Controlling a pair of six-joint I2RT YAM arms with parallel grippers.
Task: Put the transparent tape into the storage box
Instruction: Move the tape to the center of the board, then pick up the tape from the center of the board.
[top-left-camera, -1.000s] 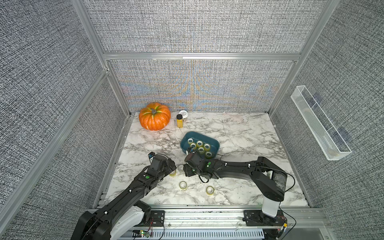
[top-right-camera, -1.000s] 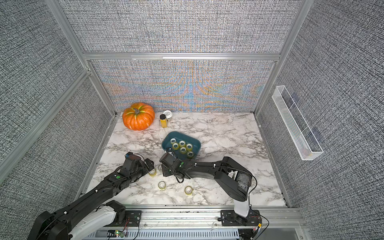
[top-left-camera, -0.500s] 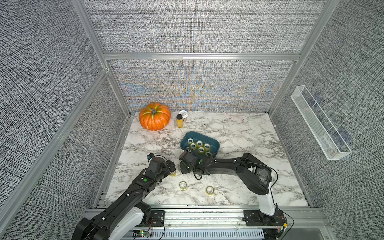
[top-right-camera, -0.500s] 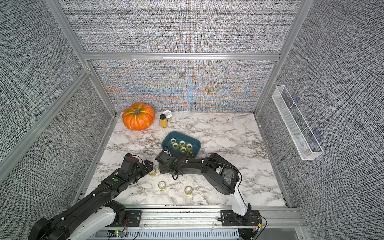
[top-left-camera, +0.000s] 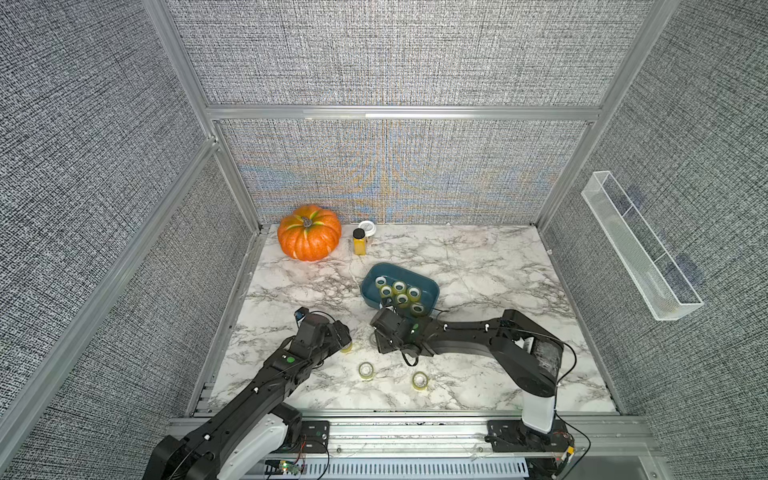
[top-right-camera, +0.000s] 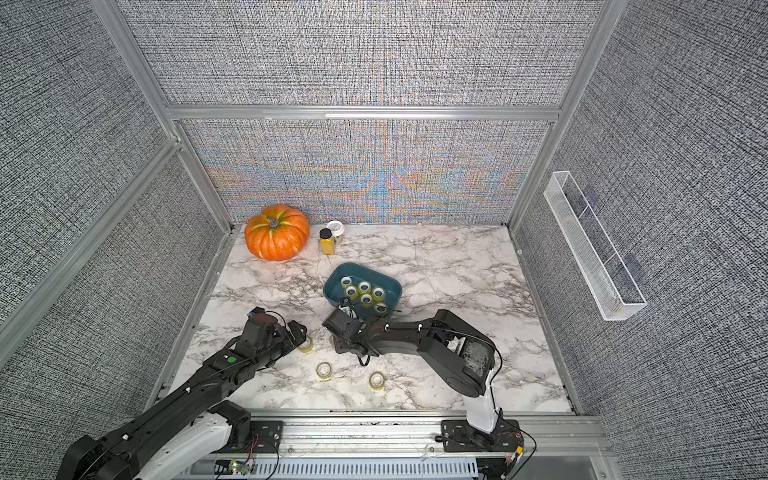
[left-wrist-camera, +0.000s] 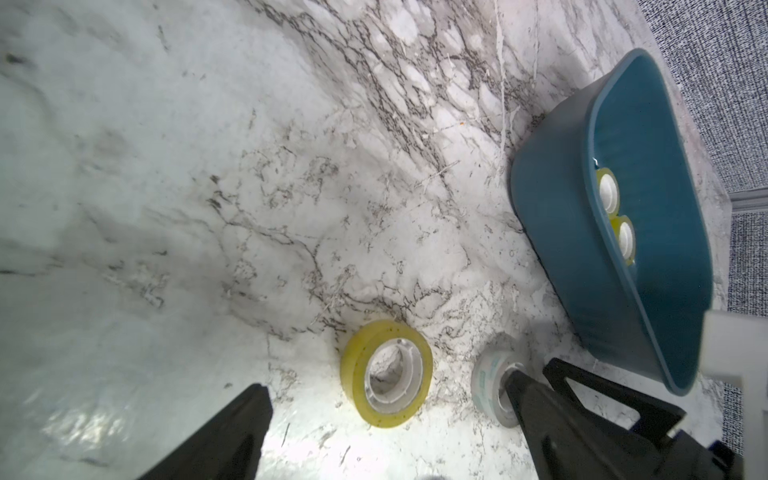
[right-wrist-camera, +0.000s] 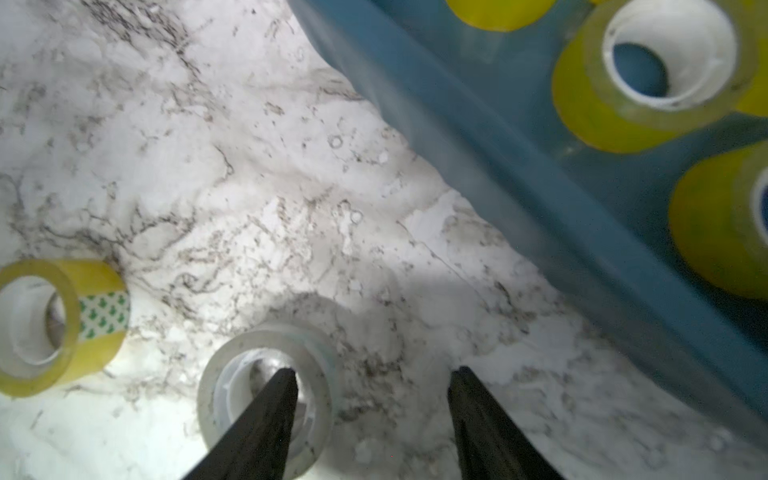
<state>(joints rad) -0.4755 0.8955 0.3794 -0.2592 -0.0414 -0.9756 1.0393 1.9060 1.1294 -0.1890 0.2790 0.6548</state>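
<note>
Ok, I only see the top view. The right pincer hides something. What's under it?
Observer: A clear roll. One finger of the right pincer dips into its hole.
Kid: Is it squeezing?
Observer: No. The other finger hangs outside, on the box side, jaws apart.
Kid: Does it bump the yellow roll?
Observer: No, the yellow roll lies apart; bare table shows between them.
</note>
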